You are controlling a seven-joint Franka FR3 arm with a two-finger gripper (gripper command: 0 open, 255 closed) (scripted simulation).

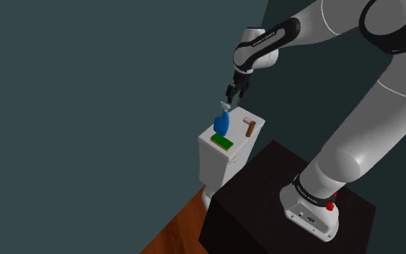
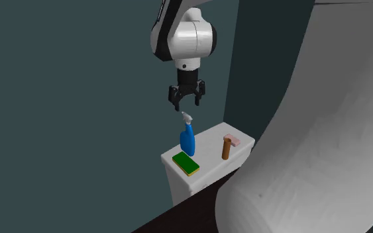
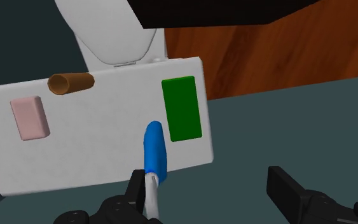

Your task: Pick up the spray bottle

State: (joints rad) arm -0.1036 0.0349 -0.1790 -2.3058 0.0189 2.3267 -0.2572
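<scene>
A blue spray bottle point(image 1: 221, 123) with a white trigger head stands upright on the white toilet tank lid point(image 1: 239, 141). My black gripper point(image 1: 236, 96) hangs open just above and a little to the side of its head, not touching it. From the second exterior view the gripper point(image 2: 187, 104) sits directly over the bottle point(image 2: 187, 140). Through the wrist view the bottle point(image 3: 155, 153) rises close to one finger rather than midway in the gripper point(image 3: 209, 184).
On the lid point(image 3: 95, 146) also lie a green sponge point(image 3: 182, 108), a brown cylinder point(image 3: 70, 82) and a pink block point(image 3: 30, 117). The toilet bowl point(image 3: 107, 32) and wooden floor point(image 1: 176, 231) lie below. My dark stand point(image 1: 266, 195) is beside the tank.
</scene>
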